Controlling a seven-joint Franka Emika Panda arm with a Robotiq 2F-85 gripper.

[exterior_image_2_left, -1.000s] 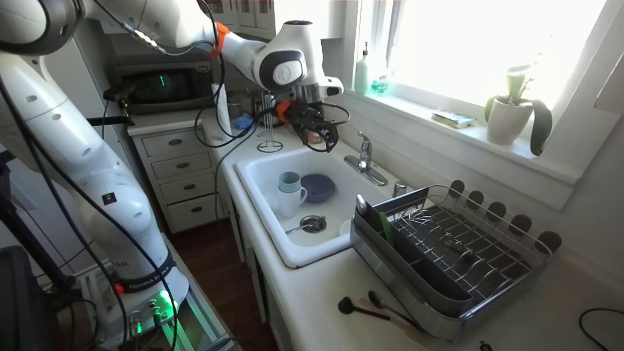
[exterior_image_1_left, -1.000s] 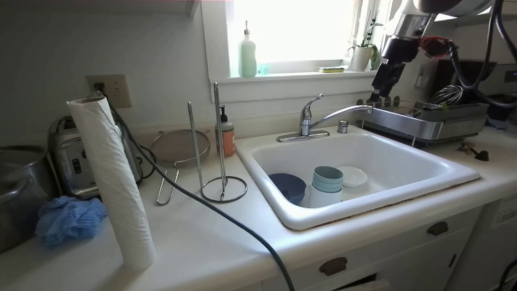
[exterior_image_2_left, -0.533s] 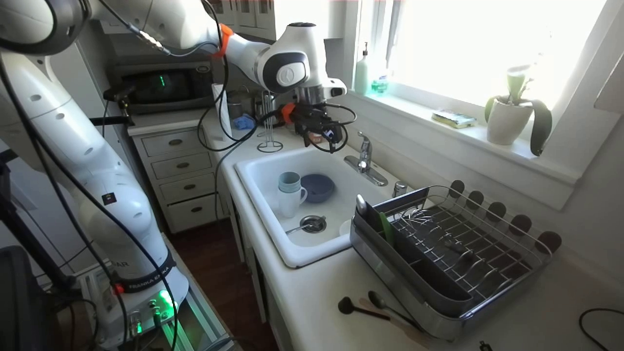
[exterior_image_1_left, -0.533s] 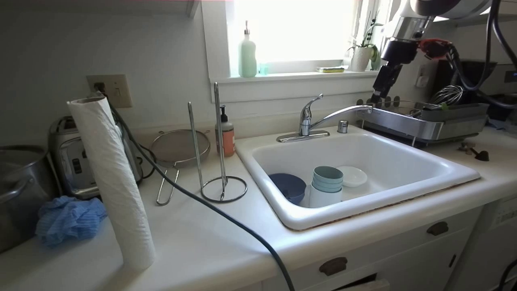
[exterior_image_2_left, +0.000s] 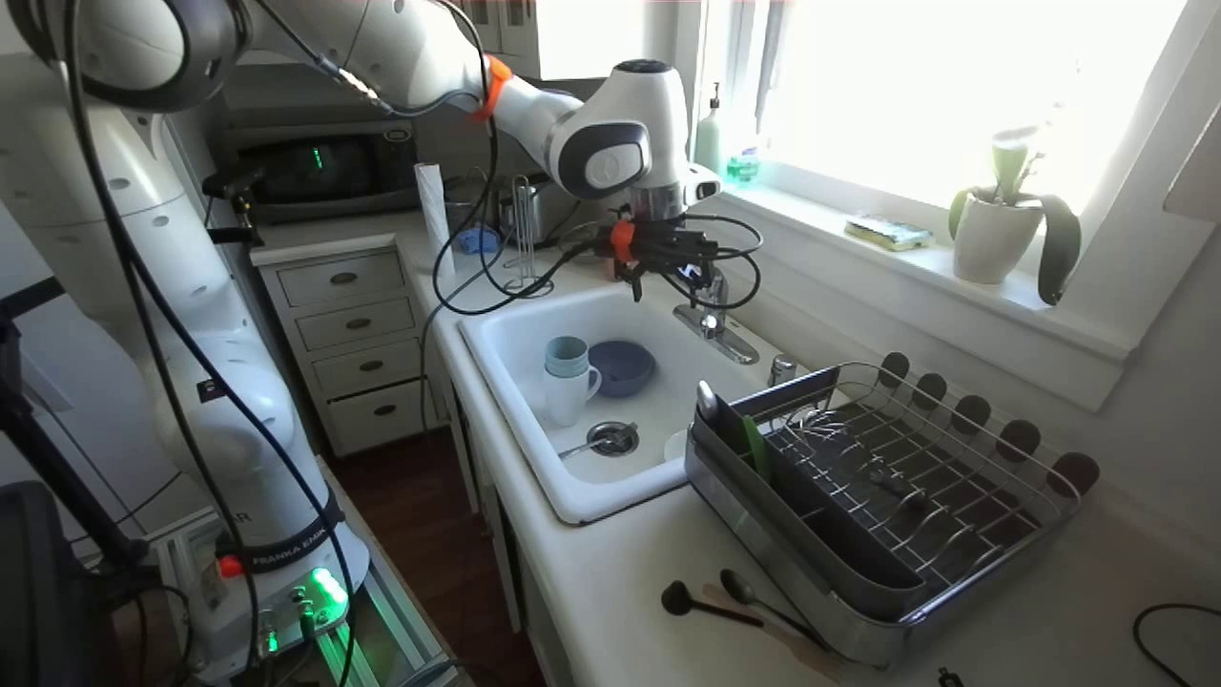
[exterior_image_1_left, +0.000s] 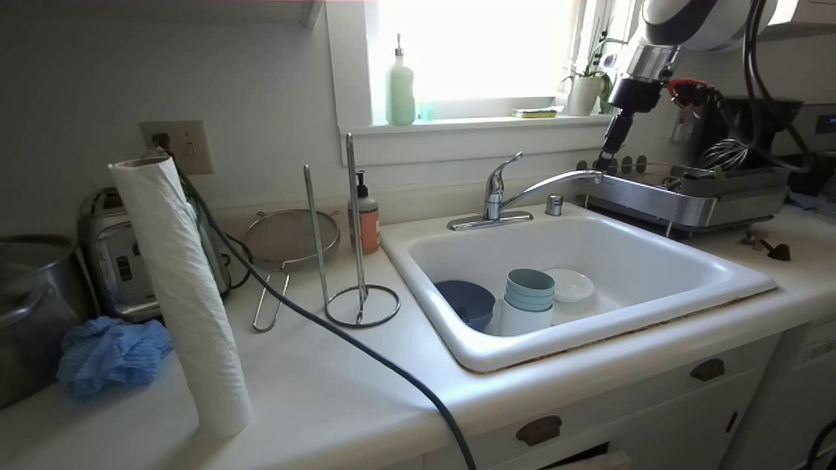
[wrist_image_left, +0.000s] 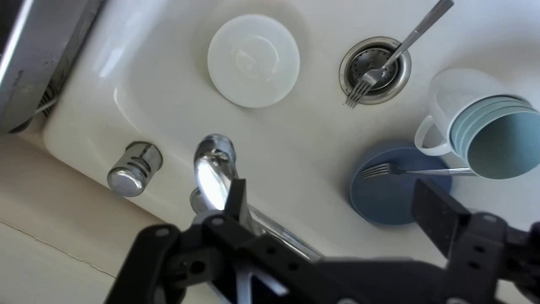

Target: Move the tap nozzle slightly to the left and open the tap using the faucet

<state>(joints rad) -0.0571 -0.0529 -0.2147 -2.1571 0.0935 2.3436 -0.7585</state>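
Observation:
The tap (exterior_image_1_left: 490, 219) stands at the sink's back edge. Its tap nozzle (exterior_image_1_left: 552, 182), a slim arched chrome spout, points toward the dish rack side; its downturned tip also shows in the wrist view (wrist_image_left: 215, 156). The faucet (exterior_image_1_left: 498, 175), a short chrome lever, rises from the base; it is mostly behind the gripper in the other view of the scene. My gripper (wrist_image_left: 333, 202) is open and empty above the sink. In the wrist view its left finger overlaps the nozzle; I cannot tell whether they touch. It shows in both exterior views (exterior_image_1_left: 605, 160) (exterior_image_2_left: 672, 286).
The sink (exterior_image_1_left: 705, 294) holds stacked cups (wrist_image_left: 502, 139), a blue bowl (wrist_image_left: 396, 202), a white dish (wrist_image_left: 253, 61) and forks. A dish rack (exterior_image_2_left: 916, 477) stands beside the sink. A chrome cap (wrist_image_left: 135, 169) sits near the nozzle. The window sill (exterior_image_2_left: 830, 215) is behind.
My arm has moved toward the tap, rightward in an exterior view where the gripper now overlaps the handle. The gripper has turned and looks narrower in an exterior view. The tap has not moved.

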